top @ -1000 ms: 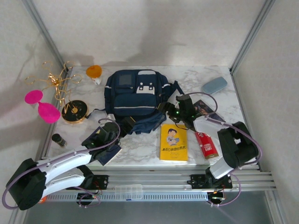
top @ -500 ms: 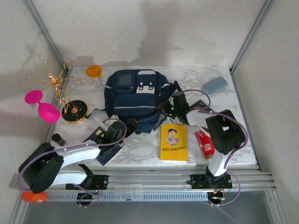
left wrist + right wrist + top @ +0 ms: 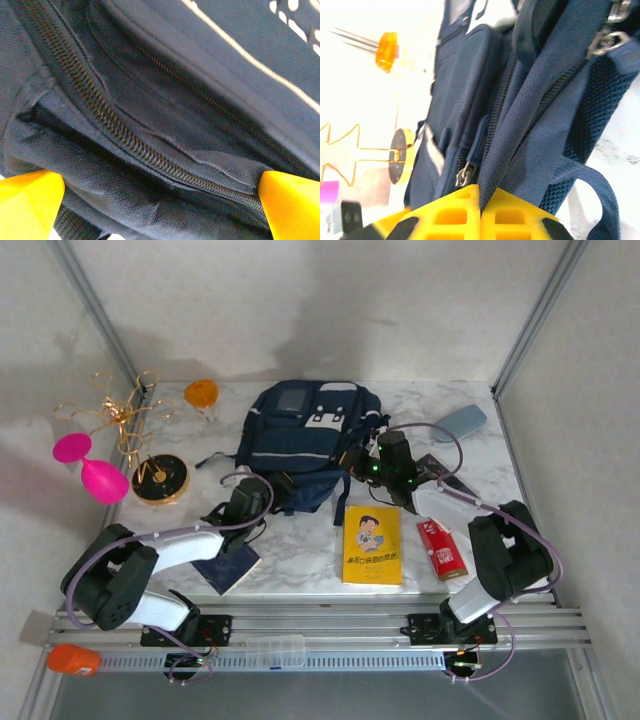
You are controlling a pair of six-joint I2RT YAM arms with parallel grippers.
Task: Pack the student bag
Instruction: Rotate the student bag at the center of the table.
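Student bag (image 3: 305,430) sits at the rear centre of the marble table (image 3: 300,540), front pocket and white buckle patches facing up, dark straps trailing off its near end toward the arms.

Right gripper (image 3: 362,465) is at the bag's right flank. From the right wrist, its yellow fingers (image 3: 450,210) are pressed together with no gap, and a fold of navy fabric by the main zip runs down into the seam where they meet, so it is closed on the bag's edge. A metal zipper pull (image 3: 465,175) hangs just left of that fold; a mesh-backed strap loops off to the right.

Left gripper (image 3: 245,508) is at the bag's near-left corner, jaws spread fully wide and holding nothing. From the left wrist, the two yellow fingertips (image 3: 30,200) sit far apart at the lower corners, with an open zipper line (image 3: 130,135) and dark lining of the bag (image 3: 175,100) between and beyond them; whether they touch the cloth I cannot tell.

Loose items:
- yellow book (image 3: 371,544), near-centre, just in front of the bag
- red carton (image 3: 441,548), right of the book
- pale blue case (image 3: 459,422), rear right
- dark blue booklet (image 3: 226,566), under the left arm
- gold wire stand (image 3: 120,415) and pink discs (image 3: 88,465), far left
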